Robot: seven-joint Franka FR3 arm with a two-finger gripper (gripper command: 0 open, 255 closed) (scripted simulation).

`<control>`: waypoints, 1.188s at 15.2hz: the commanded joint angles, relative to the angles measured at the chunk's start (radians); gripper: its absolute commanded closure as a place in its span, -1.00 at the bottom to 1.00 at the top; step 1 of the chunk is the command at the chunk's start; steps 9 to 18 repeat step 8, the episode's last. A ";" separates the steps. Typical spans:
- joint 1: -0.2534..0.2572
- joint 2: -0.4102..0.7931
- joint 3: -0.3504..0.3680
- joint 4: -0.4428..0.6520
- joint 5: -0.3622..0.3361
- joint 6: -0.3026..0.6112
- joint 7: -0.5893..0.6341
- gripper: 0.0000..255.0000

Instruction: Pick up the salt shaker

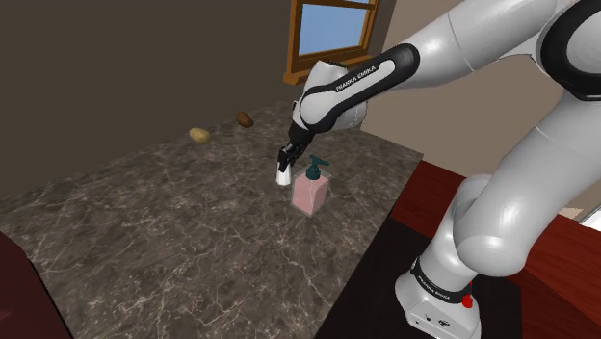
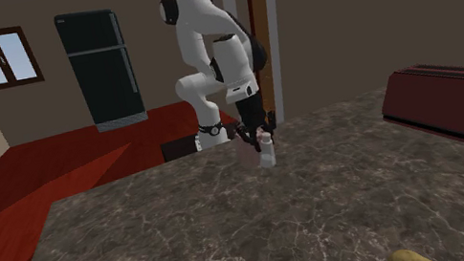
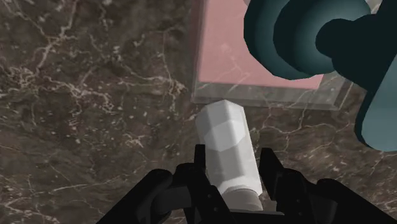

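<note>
Confirm fingers [image 3: 275,175] of the gripper [image 1: 286,162] clenched on the white salt shaker [image 3: 226,143]. Locate shaker at 10 o'clock of the pink soap dispenser [image 1: 310,195] in the shoulder view, just beside it, low over the marbled tabletop [image 1: 173,221]. Treat grasp as done; judge lift as barely begun or pending. To finish, raise vertically, keeping clear of the teal pump head [image 3: 299,38].

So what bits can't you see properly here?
- White faceted salt shaker: in the wrist view, one end is hidden between the fingers of the black gripper clasping it.
- Pink square soap bottle: in the wrist view, it is cut off by the edge, and its teal pump covers part of it.
- Brown lump on the marble counter: in the shoulder view, it is too small to name.
</note>
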 commanded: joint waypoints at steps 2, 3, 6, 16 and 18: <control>-0.005 -0.031 0.005 0.015 -0.021 -0.045 0.023 1.00; -0.006 -0.039 0.005 0.021 -0.026 -0.059 0.028 1.00; -0.011 -0.064 0.008 0.040 -0.041 -0.101 0.043 1.00; -0.011 -0.066 0.008 0.041 -0.042 -0.104 0.044 1.00; -0.011 -0.066 0.008 0.041 -0.042 -0.104 0.044 1.00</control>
